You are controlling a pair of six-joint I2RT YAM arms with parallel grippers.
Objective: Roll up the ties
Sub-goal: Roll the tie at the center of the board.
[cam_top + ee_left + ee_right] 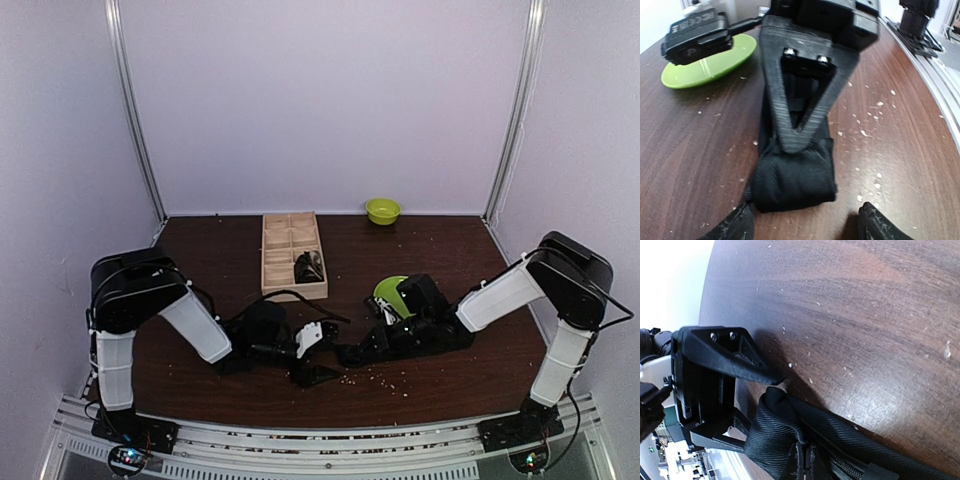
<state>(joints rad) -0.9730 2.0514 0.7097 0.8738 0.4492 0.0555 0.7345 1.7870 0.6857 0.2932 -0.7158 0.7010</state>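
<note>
A black tie [795, 177] lies on the brown table, its near end folded into a thick wad. My left gripper [805, 226] is open, with one fingertip on each side just short of that wad. My right gripper [805, 462] is shut on the tie's fabric [775, 435]; one of its black triangular fingers [800, 100] presses down on the tie in the left wrist view. In the top view both grippers meet at the table's front centre, left [312, 367] and right [353, 352]. A second, rolled tie [308, 267] sits in a wooden box.
The wooden compartment box [268, 262] stands at the back left of centre. A green plate [390, 293] lies just behind the right gripper and also shows in the left wrist view [710, 62]. A green bowl [383, 210] sits at the back wall. Pale crumbs dot the table.
</note>
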